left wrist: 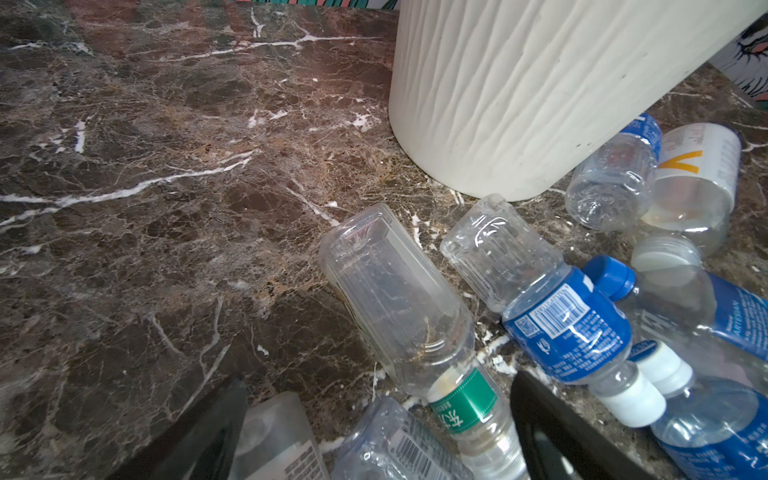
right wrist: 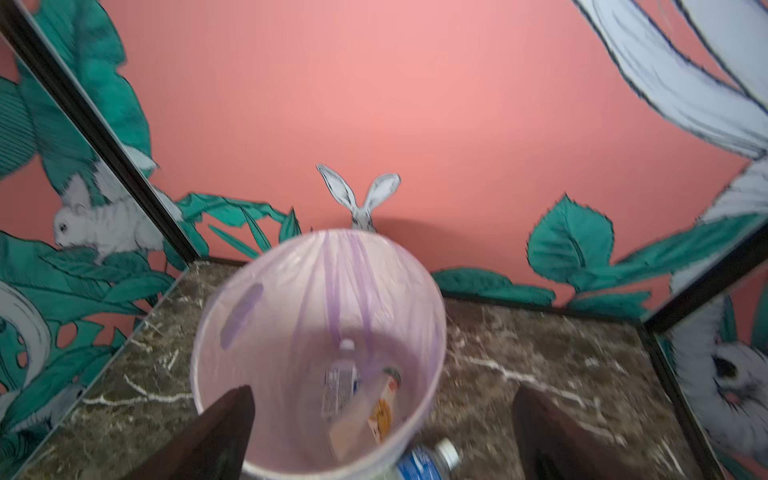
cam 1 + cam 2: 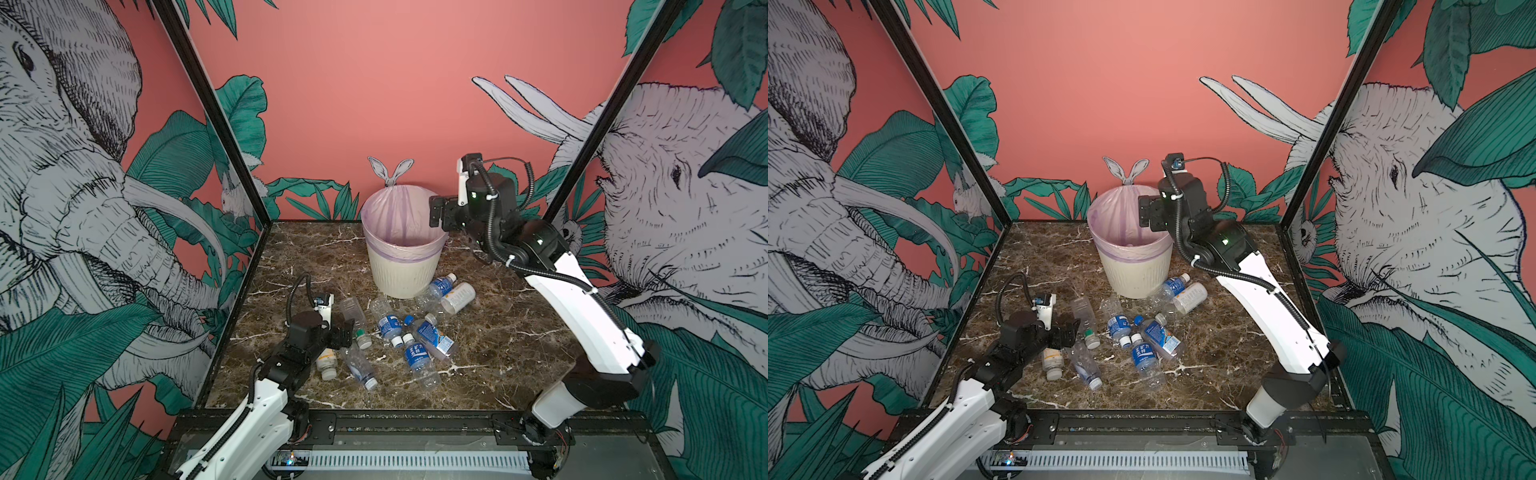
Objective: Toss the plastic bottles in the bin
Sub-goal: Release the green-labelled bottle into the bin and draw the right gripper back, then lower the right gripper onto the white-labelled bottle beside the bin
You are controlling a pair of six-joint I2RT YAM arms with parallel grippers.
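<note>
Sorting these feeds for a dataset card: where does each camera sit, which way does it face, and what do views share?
Top views: high at the front, looking down toward the back wall; left gripper low among the plastic bottles, right gripper above the bin's rim.
Left wrist: low over the table, facing the bin's base; its open fingers show.
Right wrist: above the bin, looking in at bottles inside; open fingers show.
Shared: all four show the bin.

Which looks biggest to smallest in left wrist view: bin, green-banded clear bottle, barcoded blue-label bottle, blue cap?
1. bin, largest though cropped.
2. green-banded clear bottle and barcoded blue-label bottle: about alike, not ranked.
3. blue cap, smallest.
</note>
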